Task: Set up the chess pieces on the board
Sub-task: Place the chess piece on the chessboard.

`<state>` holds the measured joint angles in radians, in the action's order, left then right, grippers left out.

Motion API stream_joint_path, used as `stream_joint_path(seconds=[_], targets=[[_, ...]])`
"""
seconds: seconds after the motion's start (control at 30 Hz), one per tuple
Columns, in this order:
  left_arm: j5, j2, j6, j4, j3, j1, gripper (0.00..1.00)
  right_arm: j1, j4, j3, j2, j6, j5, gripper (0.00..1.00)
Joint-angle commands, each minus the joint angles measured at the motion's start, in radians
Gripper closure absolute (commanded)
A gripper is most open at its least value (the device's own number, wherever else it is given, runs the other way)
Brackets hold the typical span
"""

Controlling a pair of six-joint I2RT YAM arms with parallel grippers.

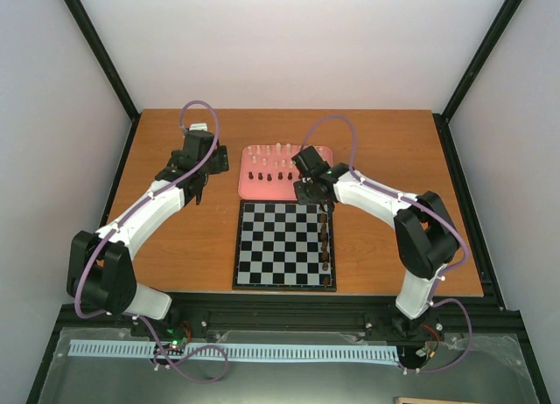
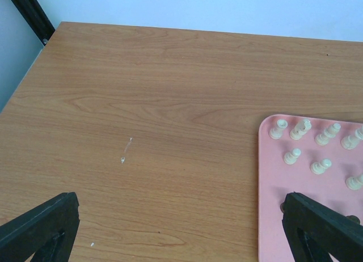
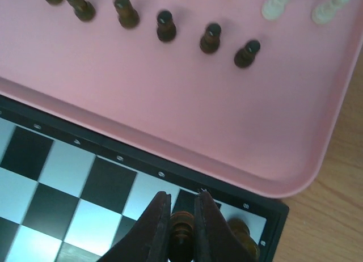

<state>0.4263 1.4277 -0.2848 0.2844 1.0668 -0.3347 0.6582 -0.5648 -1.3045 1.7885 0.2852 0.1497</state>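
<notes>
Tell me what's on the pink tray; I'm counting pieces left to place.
The pink tray holds a row of dark pieces, cream pieces beyond them. The right arm covers part of it from above, so no full count.

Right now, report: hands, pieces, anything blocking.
Right hand shut on dark piece near far-right corner of board. Left hand open over table. Another dark piece close beside; more on pink tray.

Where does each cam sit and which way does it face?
Top external: above and behind both arms, looking down on them, board, pink tray.
Left wrist: faces table and tray's cream pieces; left end effector open.
Right wrist: looks down on board corner; right end effector shut on dark piece.
All share the tray.
</notes>
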Motion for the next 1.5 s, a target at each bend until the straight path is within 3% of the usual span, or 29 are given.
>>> stream_joint_path(seconds=[0.0, 1.47], targets=[[0.001, -0.014, -0.006, -0.021, 0.021, 0.002, 0.00, 0.003, -0.039, 0.034, -0.021, 0.019, 0.030, 0.92], [0.009, 0.001, -0.004, -0.022, 0.024, 0.002, 0.00, -0.023, 0.039, 0.085, 0.077, 0.005, -0.022, 0.91]])
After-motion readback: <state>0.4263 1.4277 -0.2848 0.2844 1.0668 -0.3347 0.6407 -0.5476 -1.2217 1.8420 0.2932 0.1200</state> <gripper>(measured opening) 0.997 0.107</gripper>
